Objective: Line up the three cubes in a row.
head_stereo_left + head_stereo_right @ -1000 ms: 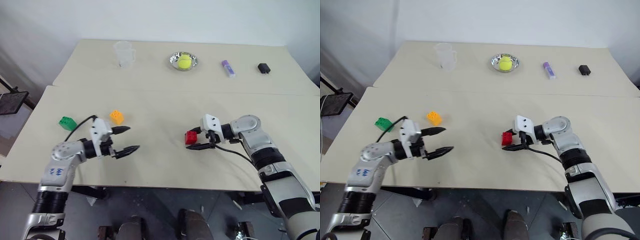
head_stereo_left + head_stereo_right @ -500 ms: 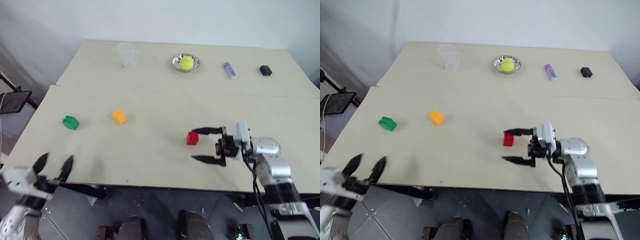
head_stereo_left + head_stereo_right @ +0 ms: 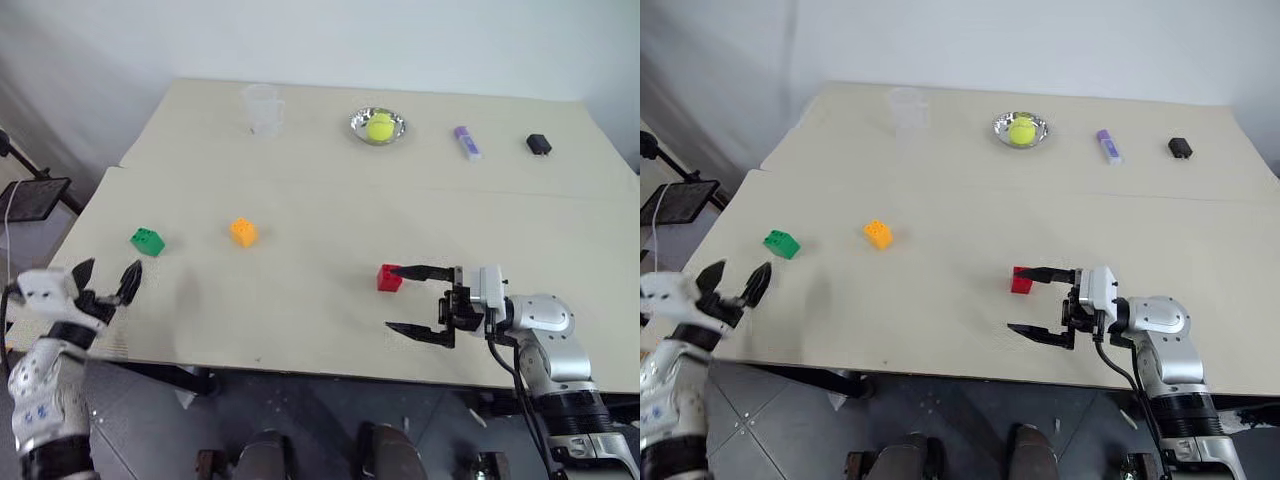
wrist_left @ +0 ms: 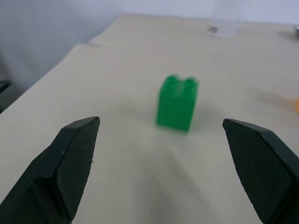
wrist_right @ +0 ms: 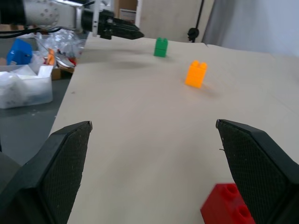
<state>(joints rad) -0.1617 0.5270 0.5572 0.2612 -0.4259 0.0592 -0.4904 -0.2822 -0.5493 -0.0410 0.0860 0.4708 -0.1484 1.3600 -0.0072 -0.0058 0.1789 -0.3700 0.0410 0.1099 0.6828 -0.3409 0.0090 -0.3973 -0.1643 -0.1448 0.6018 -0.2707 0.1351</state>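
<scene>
The left gripper, jaws wide, hangs at the table's near left edge facing the small green studded plastic cube. Judged best: straddle it squarely, then carry it right toward the orange studded cube and the red studded cube beside the wide-open right gripper.

I see two beige rectangular tabletops pushed together, seam between. Plain white wall at far side. Dark grey tiled floor below near edge.
</scene>
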